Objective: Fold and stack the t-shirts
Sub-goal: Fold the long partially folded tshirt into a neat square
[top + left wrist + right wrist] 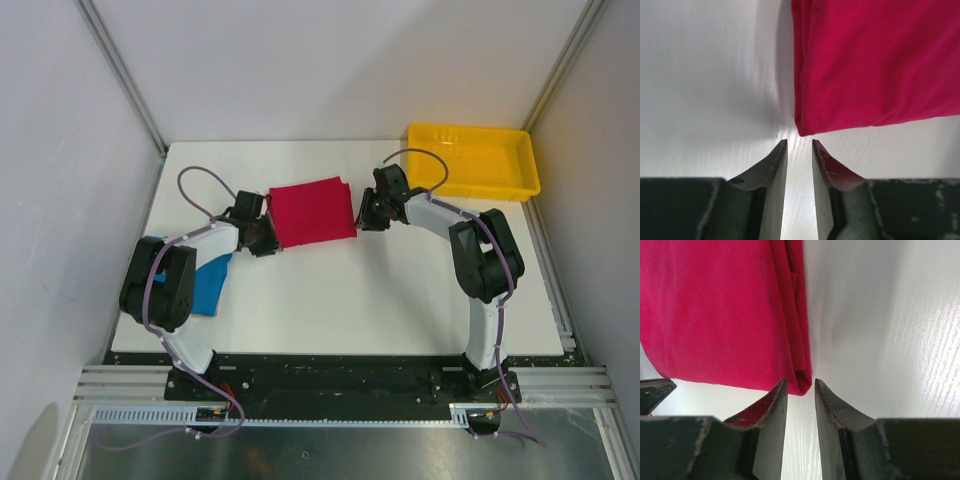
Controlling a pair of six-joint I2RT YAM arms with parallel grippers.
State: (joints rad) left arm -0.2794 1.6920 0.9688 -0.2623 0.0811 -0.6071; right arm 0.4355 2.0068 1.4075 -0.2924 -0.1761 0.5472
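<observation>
My L gripper is open just a slit, nothing in it. The red t-shirt corner lies just past its tips. R gripper has the same narrow gap, w/ the shirt's folded edge right at its tips, not pinched. The shirt is folded flat at upper centre of the desk, btwn both grippers. The blue t-shirt is lower left, partly under my L arm.

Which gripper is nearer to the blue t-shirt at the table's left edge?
Left. The left gripper is at the near-left corner of the red t-shirt, close to the blue t-shirt under that arm. The right gripper is beyond the red t-shirt, at its right edge.
</observation>
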